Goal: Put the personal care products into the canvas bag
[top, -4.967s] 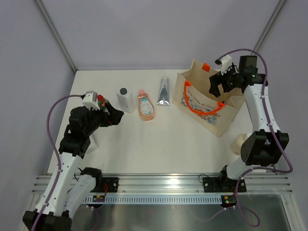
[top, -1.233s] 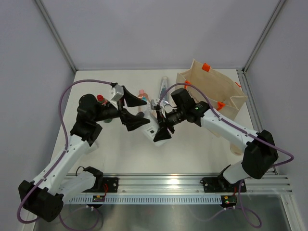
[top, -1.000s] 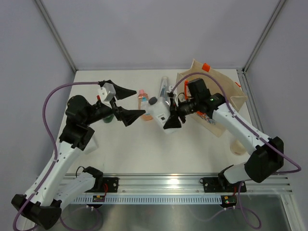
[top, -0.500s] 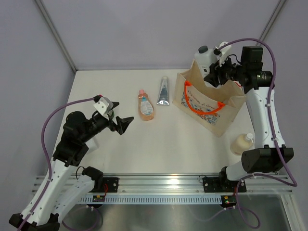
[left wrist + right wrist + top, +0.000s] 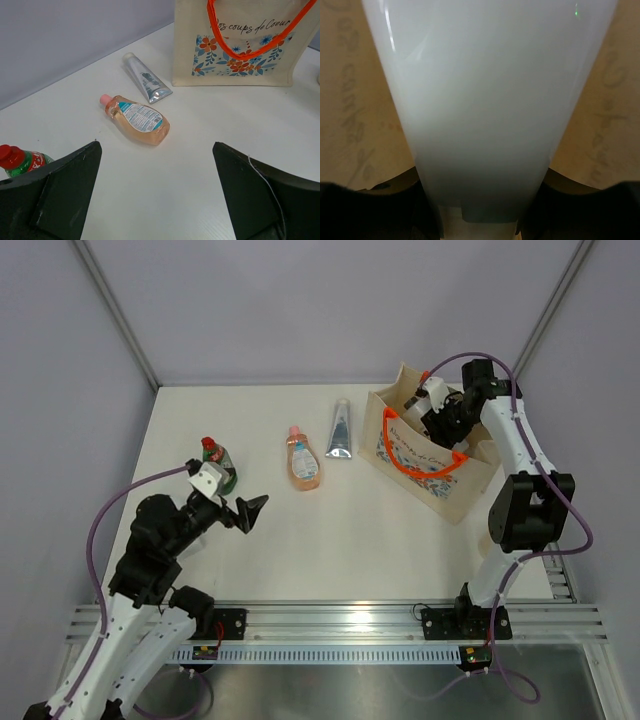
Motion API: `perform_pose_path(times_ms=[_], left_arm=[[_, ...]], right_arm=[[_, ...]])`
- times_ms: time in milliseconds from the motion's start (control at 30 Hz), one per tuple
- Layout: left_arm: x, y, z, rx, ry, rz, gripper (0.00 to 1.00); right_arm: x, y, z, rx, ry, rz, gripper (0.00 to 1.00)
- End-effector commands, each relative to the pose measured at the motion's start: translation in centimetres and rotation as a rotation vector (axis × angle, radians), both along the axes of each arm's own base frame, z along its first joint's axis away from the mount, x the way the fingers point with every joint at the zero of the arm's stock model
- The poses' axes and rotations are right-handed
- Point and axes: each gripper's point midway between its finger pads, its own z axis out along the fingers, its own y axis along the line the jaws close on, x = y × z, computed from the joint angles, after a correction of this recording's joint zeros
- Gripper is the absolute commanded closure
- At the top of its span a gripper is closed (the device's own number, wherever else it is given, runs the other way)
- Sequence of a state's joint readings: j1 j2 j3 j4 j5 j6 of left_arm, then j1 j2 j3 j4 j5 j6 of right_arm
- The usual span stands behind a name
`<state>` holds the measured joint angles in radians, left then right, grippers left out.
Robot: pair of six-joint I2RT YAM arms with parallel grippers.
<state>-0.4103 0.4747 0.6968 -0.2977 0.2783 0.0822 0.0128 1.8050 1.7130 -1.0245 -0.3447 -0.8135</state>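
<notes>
The right claw (image 5: 442, 412) is down in the open mouth of the bag (image 5: 425, 468), at the upper right of the top view. It is narrow and grips the white bottle (image 5: 485, 110). In the right wrist view this bottle fills the middle of the frame, with 1 dark finger on each side of it and beige canvas behind. The left claw (image 5: 156, 145) is wide and holds nothing. It hangs over the table (image 5: 330, 540) at the lower left. 3 products are in plain view on the table and apart from each other: the green bottle (image 5: 217, 462) at the left, the pink bottle (image 5: 302, 462) lying in the middle, and the silver tube (image 5: 340, 428) lying between the pink bottle and the bag.
</notes>
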Motion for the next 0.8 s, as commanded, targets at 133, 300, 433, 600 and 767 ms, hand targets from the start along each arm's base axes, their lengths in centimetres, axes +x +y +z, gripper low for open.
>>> perform_pose_path(times_ms=[133, 300, 433, 600, 767], left_arm=[[2.1, 1.4, 0.5, -0.072, 0.034, 0.148, 0.01], [4.1, 4.7, -0.5, -0.142, 0.186, 0.426, 0.01], [4.7, 8.5, -2.1, -0.257, 0.289, 0.721, 0.01], [5.6, 10.7, -5.3, -0.292, 0.396, 0.955, 0.01], [8.5, 10.2, -7.4, -0.219, 0.445, 0.941, 0.01]], right_arm=[[3.8, -2.5, -0.6, -0.126, -0.038, -0.095, 0.73], [4.3, -2.0, -3.4, -0.126, 0.029, -0.158, 0.48], [3.8, -1.1, -4.0, -0.093, 0.065, -0.176, 0.25], [3.8, 0.7, 0.4, 0.026, -0.024, -0.185, 0.0], [3.0, 2.2, 7.7, 0.137, -0.151, -0.174, 0.0]])
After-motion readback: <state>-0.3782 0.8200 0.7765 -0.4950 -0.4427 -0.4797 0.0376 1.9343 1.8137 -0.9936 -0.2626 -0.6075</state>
